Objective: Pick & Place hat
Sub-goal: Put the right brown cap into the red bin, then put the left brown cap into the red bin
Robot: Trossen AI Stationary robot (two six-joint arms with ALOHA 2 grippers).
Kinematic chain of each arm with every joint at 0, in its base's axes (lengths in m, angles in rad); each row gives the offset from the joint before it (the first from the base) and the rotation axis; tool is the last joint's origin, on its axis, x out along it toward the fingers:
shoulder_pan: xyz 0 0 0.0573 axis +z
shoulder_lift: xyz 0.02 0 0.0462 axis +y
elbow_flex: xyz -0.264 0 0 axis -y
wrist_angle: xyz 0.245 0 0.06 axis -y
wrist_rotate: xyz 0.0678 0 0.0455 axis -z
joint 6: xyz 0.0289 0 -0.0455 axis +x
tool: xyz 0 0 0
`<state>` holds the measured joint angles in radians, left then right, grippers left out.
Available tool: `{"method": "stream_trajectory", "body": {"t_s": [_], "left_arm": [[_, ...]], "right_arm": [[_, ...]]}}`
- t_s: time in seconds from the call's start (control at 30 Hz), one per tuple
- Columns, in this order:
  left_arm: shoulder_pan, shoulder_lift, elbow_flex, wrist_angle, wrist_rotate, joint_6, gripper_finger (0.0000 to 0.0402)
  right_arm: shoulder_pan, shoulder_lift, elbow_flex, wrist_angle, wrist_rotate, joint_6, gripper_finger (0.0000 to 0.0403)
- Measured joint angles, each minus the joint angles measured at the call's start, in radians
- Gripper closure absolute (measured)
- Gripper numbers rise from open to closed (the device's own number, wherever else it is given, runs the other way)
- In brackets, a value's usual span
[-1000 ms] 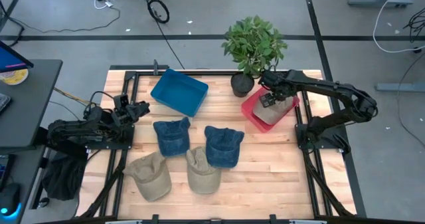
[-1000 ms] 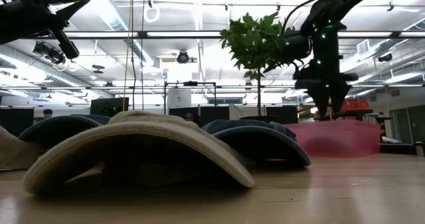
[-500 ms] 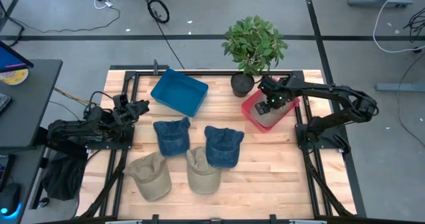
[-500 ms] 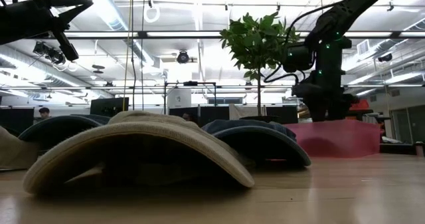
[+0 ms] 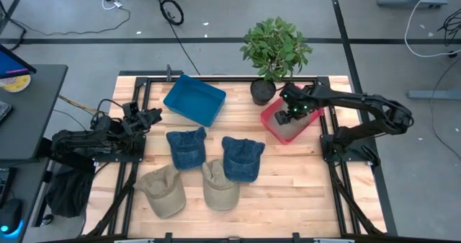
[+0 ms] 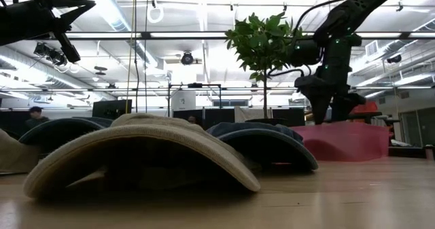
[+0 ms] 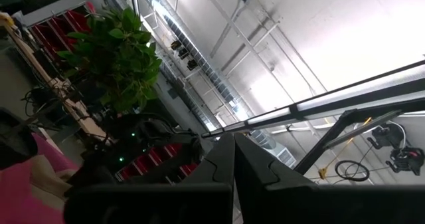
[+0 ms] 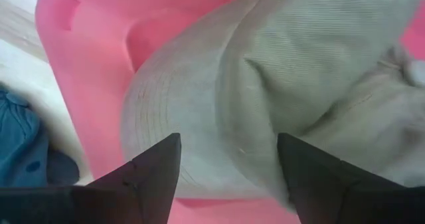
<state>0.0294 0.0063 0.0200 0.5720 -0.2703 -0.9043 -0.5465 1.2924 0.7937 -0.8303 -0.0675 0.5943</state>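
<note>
The beige hat lies inside the pink bin at the far right of the worktop, crown up and brim towards the bin's near wall, filling most of the floor. The right end effector hangs just above it with fingers spread wide and nothing between them; the right wrist view shows both dark fingertips clear of the cloth. By my reading this hat is placed and let go, and the step in hand is the retreat from the bin.

Four hats are left in the middle of the worktop: two blue denim hats and behind, and two beige hats and in front, the right-hand pair overlapping. The next move would call for lifting clear of the bin wall and the potted plant just behind it, then reaching towards the nearest hat, probably the right denim one. An empty blue bin stands tilted at the far left.

The left end effector waits folded at the left edge, its fingers pressed together.

Compared with a second ago, the right end effector has shifted towards the bin's near side, away from the plant, and sunk a little; the hats have not moved.
</note>
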Motion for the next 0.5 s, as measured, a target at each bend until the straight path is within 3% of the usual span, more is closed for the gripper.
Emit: {"method": "stream_trajectory", "body": {"t_s": [0.3, 0.5], "left_arm": [[0.000, 0.000, 0.000, 0.000, 0.000, 0.001, 0.0399], [0.000, 0.000, 0.000, 0.000, 0.000, 0.002, 0.0399]], "right_arm": [[0.000, -0.128, 0.000, -0.024, 0.112, 0.061, 0.0152], [0.000, -0.232, 0.000, 0.058, 0.139, 0.136, 0.0152]]}}
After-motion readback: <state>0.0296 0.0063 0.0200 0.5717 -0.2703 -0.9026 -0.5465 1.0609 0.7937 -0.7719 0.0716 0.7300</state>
